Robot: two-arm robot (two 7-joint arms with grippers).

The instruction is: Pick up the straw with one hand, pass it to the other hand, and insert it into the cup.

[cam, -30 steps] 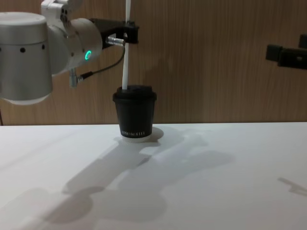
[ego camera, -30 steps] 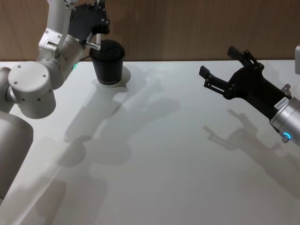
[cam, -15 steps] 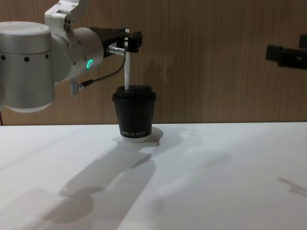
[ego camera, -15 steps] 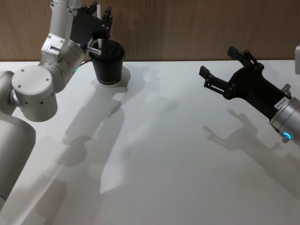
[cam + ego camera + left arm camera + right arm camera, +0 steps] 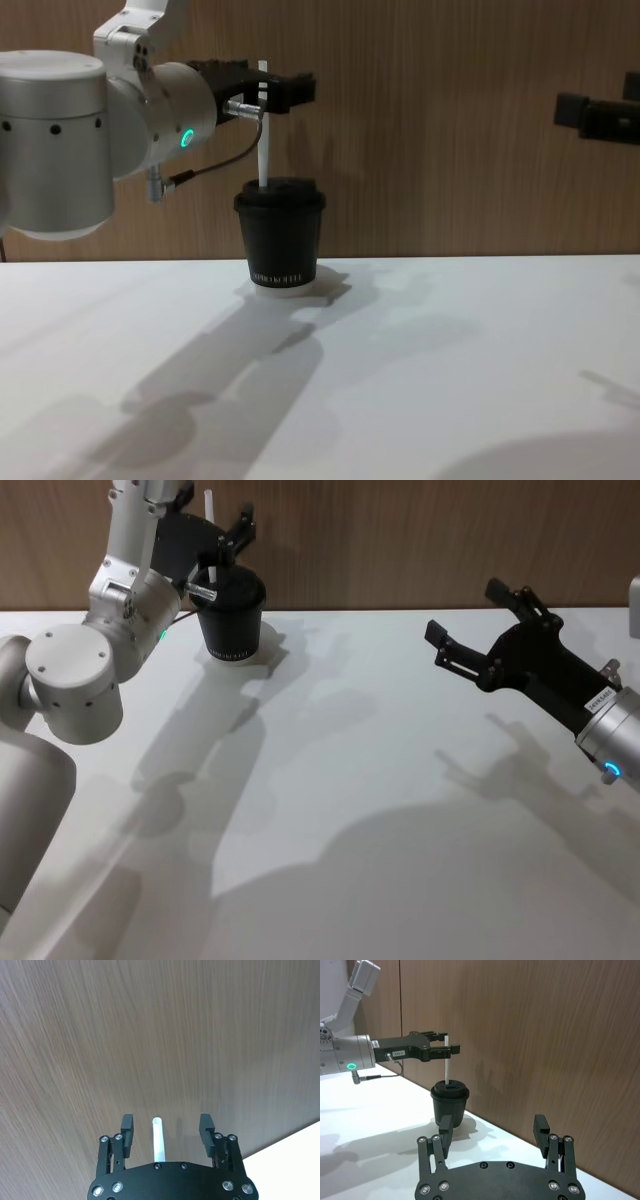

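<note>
Your left gripper [image 5: 166, 1132] stands spread around the white straw [image 5: 263, 125], which rises free between its fingers from the lid of the black paper cup [image 5: 281, 238] just below, so insertion looks done. Your right gripper [image 5: 478, 630] waits open and empty, well off to the cup's right, likely parked since the hand-over.

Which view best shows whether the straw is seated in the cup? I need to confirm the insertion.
The chest view: the straw stands upright from the cup lid, side-on. The right wrist view shows the same from farther off. The head view foreshortens it. The left wrist view shows its tip between the open left gripper fingers.
</note>
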